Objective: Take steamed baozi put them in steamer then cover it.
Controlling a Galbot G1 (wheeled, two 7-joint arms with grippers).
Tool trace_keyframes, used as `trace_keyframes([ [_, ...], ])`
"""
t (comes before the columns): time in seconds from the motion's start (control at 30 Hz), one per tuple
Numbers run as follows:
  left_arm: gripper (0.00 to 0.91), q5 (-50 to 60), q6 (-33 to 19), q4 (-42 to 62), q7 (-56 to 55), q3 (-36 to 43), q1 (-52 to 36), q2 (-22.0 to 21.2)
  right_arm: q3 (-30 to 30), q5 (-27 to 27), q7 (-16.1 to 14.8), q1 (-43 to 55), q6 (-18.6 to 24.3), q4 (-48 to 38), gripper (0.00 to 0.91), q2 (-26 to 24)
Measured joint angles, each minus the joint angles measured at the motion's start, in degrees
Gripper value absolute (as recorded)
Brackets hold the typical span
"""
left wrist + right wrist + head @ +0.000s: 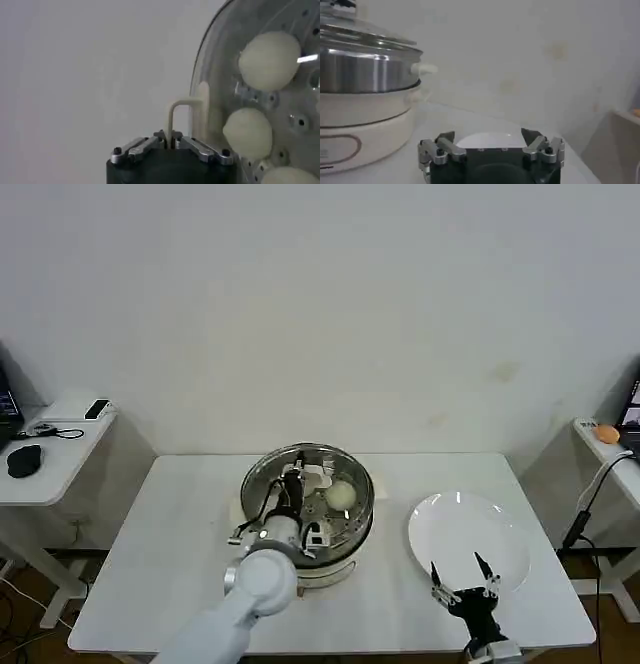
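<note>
The steamer (308, 502), a shiny steel pot on a cream base, stands mid-table. The clear glass lid (355, 35) sits over its rim. My left gripper (291, 484) is above the pot's centre, shut on the lid's cream handle (173, 116). Through the glass I see three steamed baozi (269, 60) (247, 132) (290, 176) on the perforated tray; one baozi (341, 495) shows in the head view. My right gripper (465, 586) hangs open and holds nothing at the near edge of the white plate (468, 534), right of the steamer (365, 70).
The plate (485, 142) carries nothing. A side table (50, 454) with a mouse and small devices stands at the left; another (610, 439) with an orange object and cables is at the right. A plain wall runs behind the table.
</note>
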Motion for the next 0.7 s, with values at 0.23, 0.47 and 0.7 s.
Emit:
trace_keyframes([
  [0.23, 0.000, 1.2, -0.2, 0.0, 0.3, 0.3, 0.5, -0.7, -0.4, -0.3, 0.0, 0.1, 0.0, -0.3, 0.907, 0.0],
  [0.47, 0.000, 1.8, -0.3, 0.6, 0.4, 0.5, 0.3, -1.4, -0.6, -0.4, -0.1, 0.0, 0.0, -0.3, 0.907, 0.0],
  [0.7, 0.000, 2.0, -0.4, 1.3, 0.4, 0.4, -0.2, -1.6, -0.7, -0.5, -0.1, -0.1, 0.0, -0.3, 0.907, 0.0],
])
